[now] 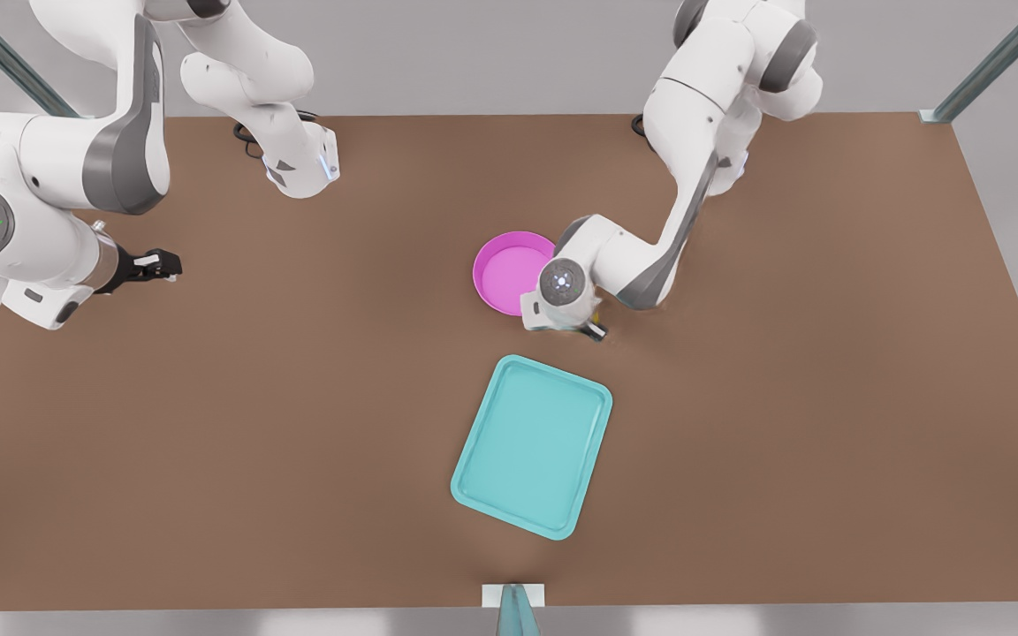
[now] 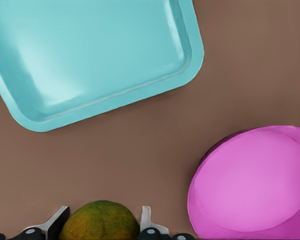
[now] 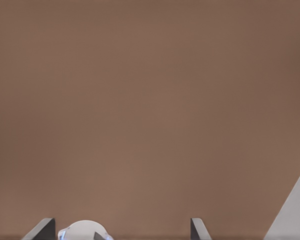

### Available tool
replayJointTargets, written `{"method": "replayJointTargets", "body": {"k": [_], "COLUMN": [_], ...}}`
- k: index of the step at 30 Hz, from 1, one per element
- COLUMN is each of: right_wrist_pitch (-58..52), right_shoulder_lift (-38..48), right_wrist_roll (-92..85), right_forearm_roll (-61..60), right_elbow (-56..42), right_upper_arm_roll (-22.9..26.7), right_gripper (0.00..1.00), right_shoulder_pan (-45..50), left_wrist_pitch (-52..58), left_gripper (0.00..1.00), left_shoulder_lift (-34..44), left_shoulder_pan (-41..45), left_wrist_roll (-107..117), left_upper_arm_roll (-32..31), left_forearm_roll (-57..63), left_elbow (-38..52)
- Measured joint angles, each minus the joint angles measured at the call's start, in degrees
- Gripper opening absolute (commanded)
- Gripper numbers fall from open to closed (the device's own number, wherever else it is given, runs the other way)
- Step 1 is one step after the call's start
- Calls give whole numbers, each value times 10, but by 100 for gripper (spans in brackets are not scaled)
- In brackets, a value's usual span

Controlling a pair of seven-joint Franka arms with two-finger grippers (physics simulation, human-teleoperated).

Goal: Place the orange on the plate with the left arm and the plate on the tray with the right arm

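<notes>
Orange between the left gripper's fingers, beside the plate.

The orange [image 2: 100,221] is small, roundish and yellow-orange with green blotches; the left gripper [image 2: 101,227] has a finger against each of its sides, closed on it just above the brown table [image 1: 208,424]. It sits at about 4 o'clock from the pink-magenta plate [image 1: 509,269], a shallow dish with a raised rim. The light teal tray [image 1: 533,445] lies at 6 o'clock from the plate, apart from it. The right gripper [image 1: 155,263] waits at 9 o'clock, fingers spread wide and holding nothing.
</notes>
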State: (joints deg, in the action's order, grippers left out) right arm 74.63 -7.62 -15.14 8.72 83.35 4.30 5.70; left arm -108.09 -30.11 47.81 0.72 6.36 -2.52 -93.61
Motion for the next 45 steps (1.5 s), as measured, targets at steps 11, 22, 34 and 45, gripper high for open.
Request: {"method": "replayJointTargets", "body": {"k": [11, 22, 34, 45], "right_wrist_pitch": [98, 455, 715, 683], "right_shoulder_lift": [2, -49, -93, -128], "right_wrist_roll": [3, 88, 140, 47], "right_forearm_roll": [-111, -309, -546, -597], "right_elbow": [184, 386, 485, 444], "right_upper_arm_roll": [-3, -35, -97, -108], "right_gripper": [100, 100, 100, 100], "right_shoulder_pan": [32, 235, 274, 295], "left_wrist_pitch": [46, 334, 299, 285], "left_gripper": [100, 100, 100, 100], "left_shoulder_lift": [-18, 27, 216, 212], "left_shoulder_pan": [52, -182, -459, -456], "left_wrist_roll": [222, 157, 90, 60], "left_upper_arm_roll": [-44, 300, -93, -93], "left_forearm_roll": [-36, -56, 42, 42], "left_elbow": [4, 337, 155, 154]}}
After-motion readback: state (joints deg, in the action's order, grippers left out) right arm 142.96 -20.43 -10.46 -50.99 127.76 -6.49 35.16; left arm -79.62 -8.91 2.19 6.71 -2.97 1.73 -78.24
